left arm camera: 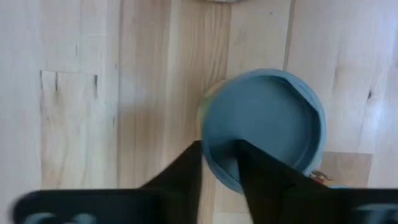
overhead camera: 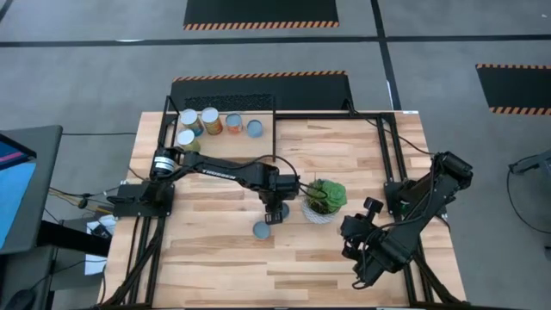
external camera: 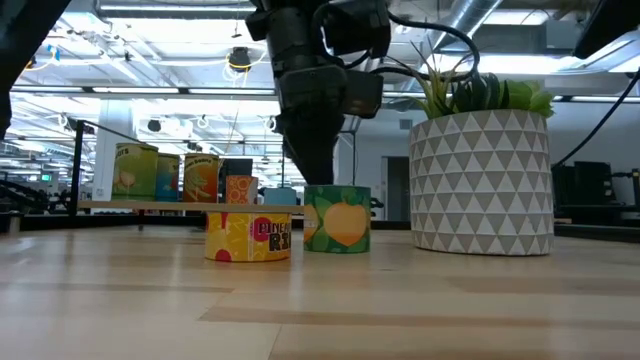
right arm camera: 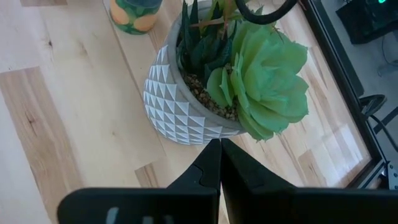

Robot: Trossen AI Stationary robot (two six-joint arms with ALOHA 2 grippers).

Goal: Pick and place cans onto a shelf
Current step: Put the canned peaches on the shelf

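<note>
From above, the shelf [overhead camera: 258, 108] sits at the table's far left corner, and five cans [overhead camera: 211, 120] stand spread across most of its width; the one nearest the left arm's base is just beyond that arm. At table height those same cans [external camera: 170, 173] show only as labels behind the shelf's thin edge, too far off to read.

The left arm reaches out over the middle of the table [overhead camera: 344, 250], and its gripper [overhead camera: 274, 213] hides whatever is under it in the overhead view. The wrist camera fills that in: the two dark fingers [left arm camera: 264, 180] are a little apart at their tips over the near rim of a blue can top [left arm camera: 264, 124] (whether they squeeze it or merely rest on it, I cannot tell). Low down, this is the green can with an orange fruit [external camera: 337, 218], the arm rising behind it. Just in front of it stands a yellow can [external camera: 248, 237], its label cut short by the curve, seen from above as a blue top [overhead camera: 262, 230].

Right of them is the potted plant [overhead camera: 324, 198]. The right arm is folded at the table's right side, its gripper [right arm camera: 219, 163] closed to a slit and pointing at the pot.

The tabletop is pale planks; beyond it are grey floor, striped mats and ceiling pipes.
</note>
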